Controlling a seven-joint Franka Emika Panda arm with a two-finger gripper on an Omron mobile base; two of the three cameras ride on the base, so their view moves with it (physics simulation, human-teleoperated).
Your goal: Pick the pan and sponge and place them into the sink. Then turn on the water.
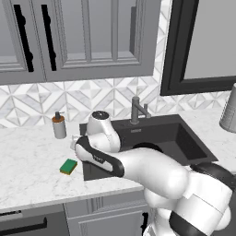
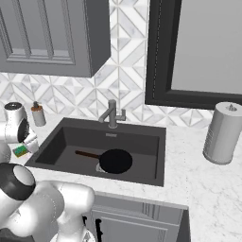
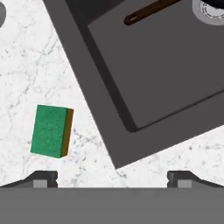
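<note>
The black pan (image 2: 116, 160) lies in the dark sink (image 2: 142, 137), its brown handle (image 3: 151, 11) pointing left. On the marble counter left of the sink rests the green and yellow sponge (image 1: 68, 166) (image 2: 20, 151) (image 3: 50, 130). My gripper (image 3: 112, 179) hovers open over the counter by the sink's (image 3: 175, 78) front left corner. The sponge is off to one side of it, outside the fingertips (image 3: 43, 178), with nothing between them. Water is out of view at the grey faucet (image 1: 136, 110).
A soap dispenser (image 1: 58, 125) stands at the back of the counter, left of the sink. To the right of the sink stands a paper towel roll (image 2: 222, 133). My own arm (image 1: 138, 166) crosses over the sink's front left part in the left base view.
</note>
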